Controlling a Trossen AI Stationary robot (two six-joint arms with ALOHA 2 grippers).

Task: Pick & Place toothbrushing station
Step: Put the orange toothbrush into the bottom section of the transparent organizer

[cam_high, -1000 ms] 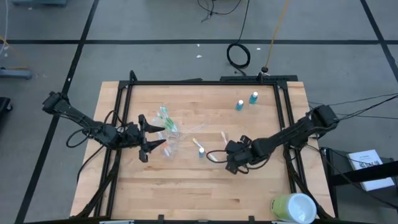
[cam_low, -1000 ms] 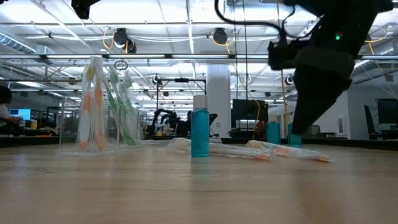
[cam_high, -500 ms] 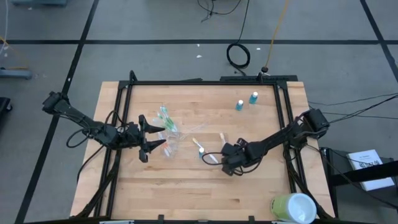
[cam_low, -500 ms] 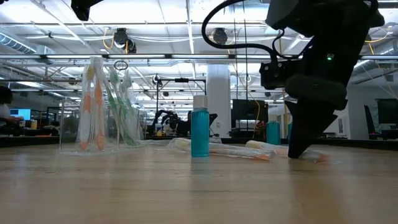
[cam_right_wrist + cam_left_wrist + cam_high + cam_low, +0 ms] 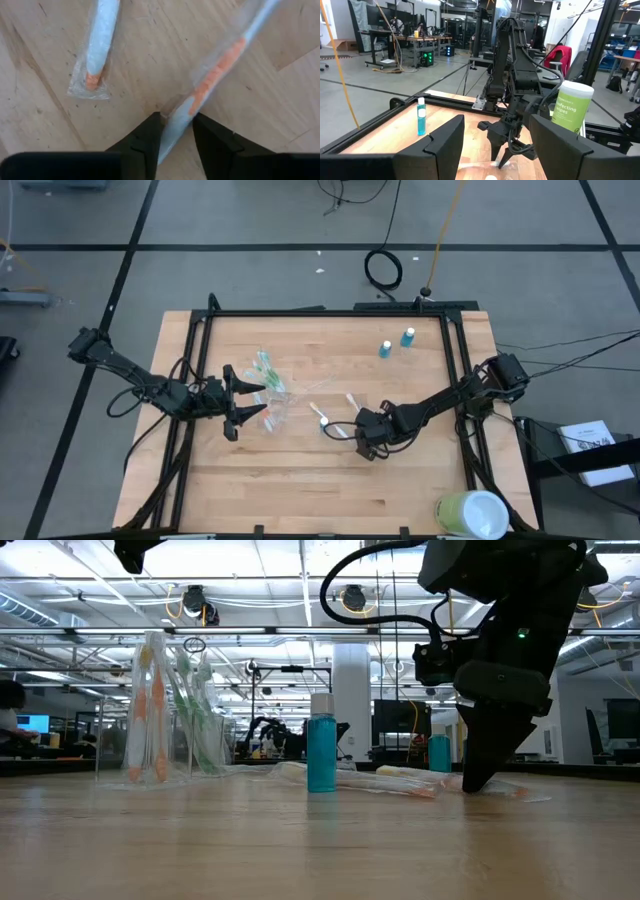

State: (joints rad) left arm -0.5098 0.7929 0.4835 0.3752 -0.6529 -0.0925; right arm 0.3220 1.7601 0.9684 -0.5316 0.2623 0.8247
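The right arm reaches from the table's right edge toward the middle, bent low, and the right gripper (image 5: 366,442) points steeply down onto the wooden table (image 5: 300,490). Its jaws stand on both sides of a thin wrapped toothbrush with white-and-orange handle (image 5: 210,80), very near to it; I cannot tell if they already press it. A second wrapped toothbrush (image 5: 98,42) lies just beside, apart from the jaws.

The left arm stretches from the left edge, held high and almost level, and the left gripper (image 5: 243,402) has its jaws wide apart, holding nothing. Just in front of it stands the small clear plastic cup (image 5: 150,710) with several thin toothbrushes (image 5: 200,710) leaning inside.

One tiny blue tube with white cap (image 5: 321,743) stands upright near the middle, between the cup and the right gripper. Two more blue tubes (image 5: 396,343) stand near the far right corner. A large pale green-and-white canister of wipes (image 5: 470,514) lies at the near right corner.
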